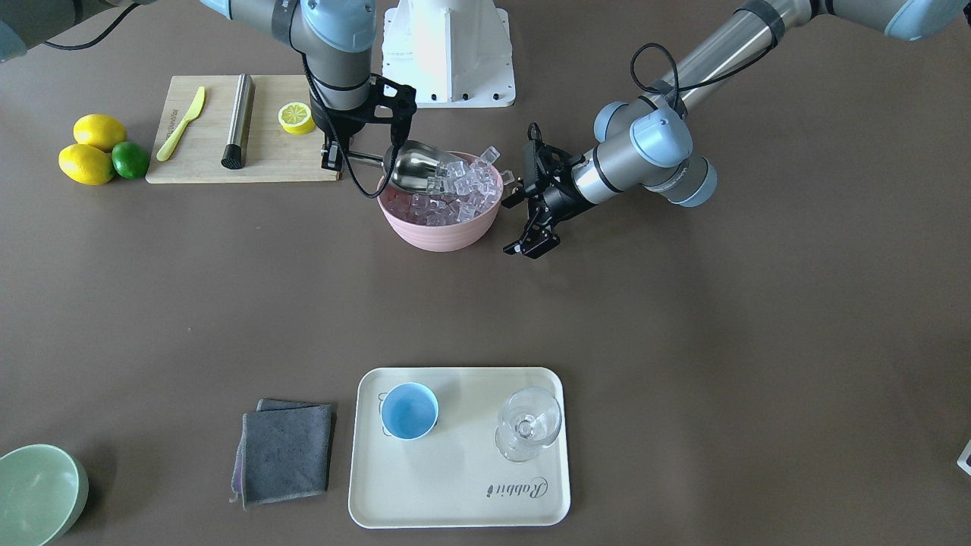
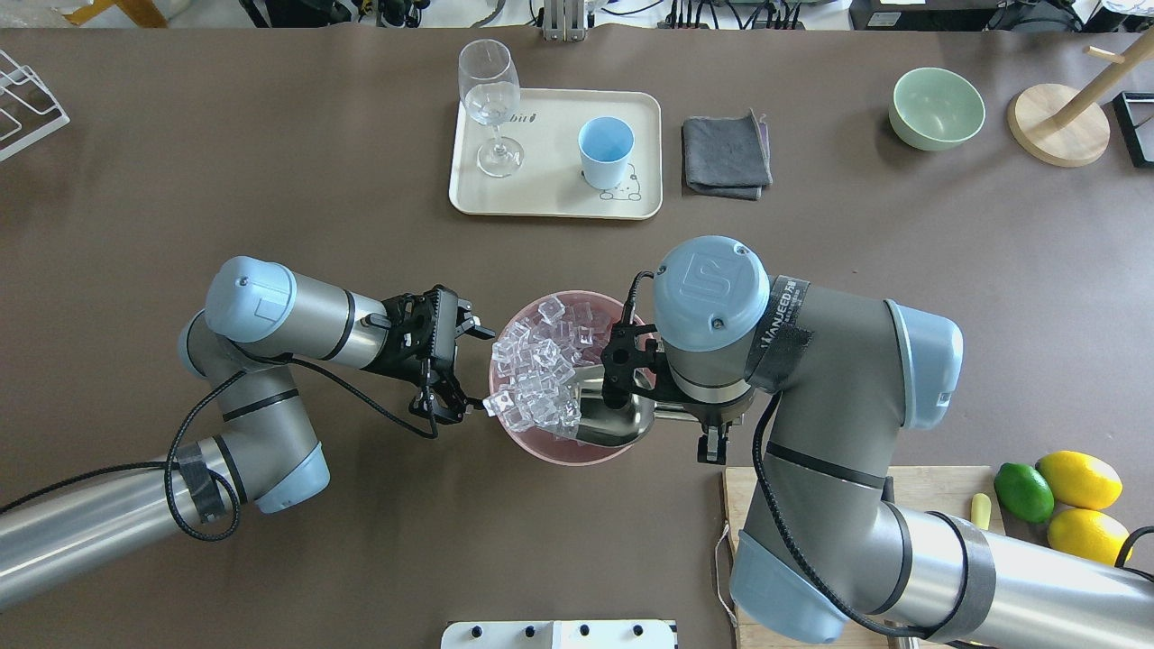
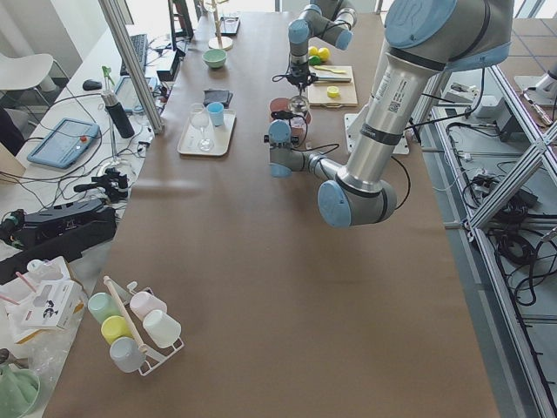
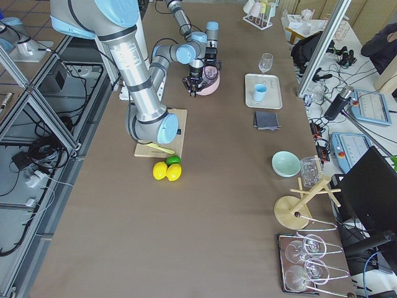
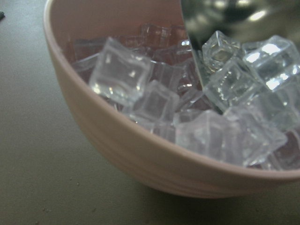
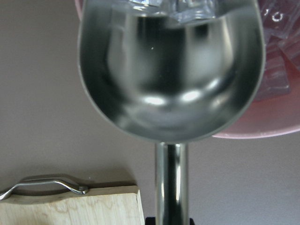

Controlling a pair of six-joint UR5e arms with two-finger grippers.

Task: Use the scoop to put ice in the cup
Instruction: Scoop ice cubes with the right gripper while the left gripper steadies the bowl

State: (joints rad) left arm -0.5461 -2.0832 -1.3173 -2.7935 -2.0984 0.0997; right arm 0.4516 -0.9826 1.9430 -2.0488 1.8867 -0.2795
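Observation:
The ice (image 1: 455, 189) fills a pink bowl (image 1: 440, 231) near the robot; it also shows in the overhead view (image 2: 541, 361) and the left wrist view (image 5: 211, 122). My right gripper (image 1: 332, 156) is shut on the rod handle of the steel scoop (image 1: 417, 168), whose trough (image 6: 168, 70) lies tilted in the bowl with its mouth against the cubes. My left gripper (image 2: 478, 370) is open and empty just beside the bowl's rim, not touching it. The light-blue cup (image 1: 410, 410) stands empty on a cream tray (image 1: 455, 493) across the table.
A clear wine glass (image 1: 529, 423) shares the tray. A folded grey cloth (image 1: 287, 453) and a pale-green bowl (image 1: 38, 493) lie beside it. A cutting board (image 1: 205, 163) holds a yellow knife, a steel cylinder (image 1: 237, 120) and a lemon half; two lemons and a lime (image 1: 130, 160) sit by it.

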